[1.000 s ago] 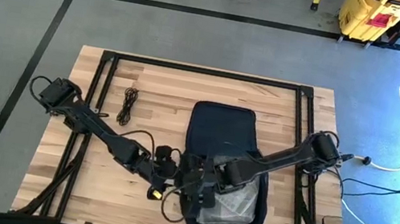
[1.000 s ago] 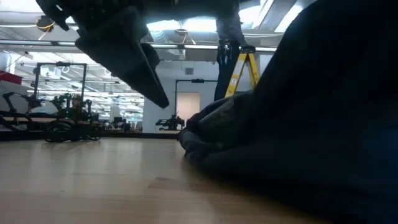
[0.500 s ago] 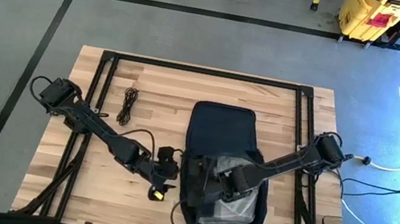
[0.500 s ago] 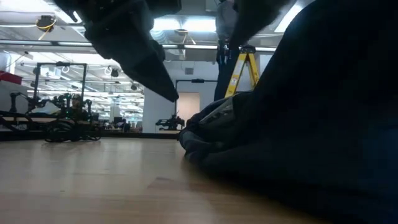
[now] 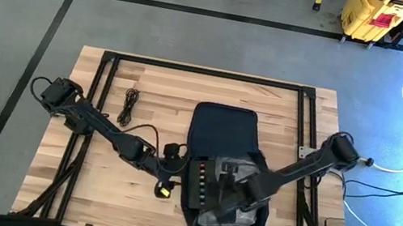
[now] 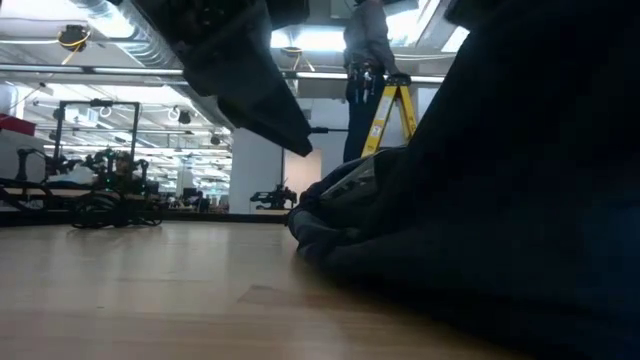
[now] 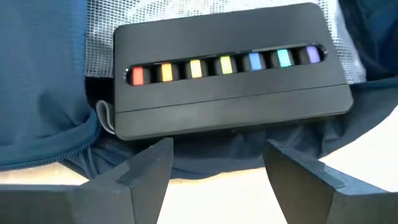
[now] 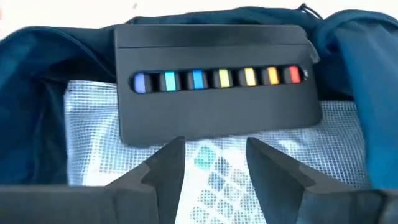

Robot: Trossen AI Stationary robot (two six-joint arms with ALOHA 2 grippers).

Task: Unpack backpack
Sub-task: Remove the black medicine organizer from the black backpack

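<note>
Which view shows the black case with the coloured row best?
The left wrist view: the case fills it, whole and sharp. The right wrist view shows it nearly as well, the high view only small, the low view not at all.

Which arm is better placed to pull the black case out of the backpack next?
Probably left: the left gripper is open at the backpack edge, squarely facing the black case; the right gripper is over the mesh inside.

Evenly lit from overhead on the bench [image 5: 149, 80], with soft, short shadows. Strong glare at the floor's right edge. Backlit in the low view: ceiling lights blown out, backpack [image 6: 500, 200] a near-black mass. Bright, slightly washed, claw fingers [image 7: 149, 171] blurred in wrist views.
</note>
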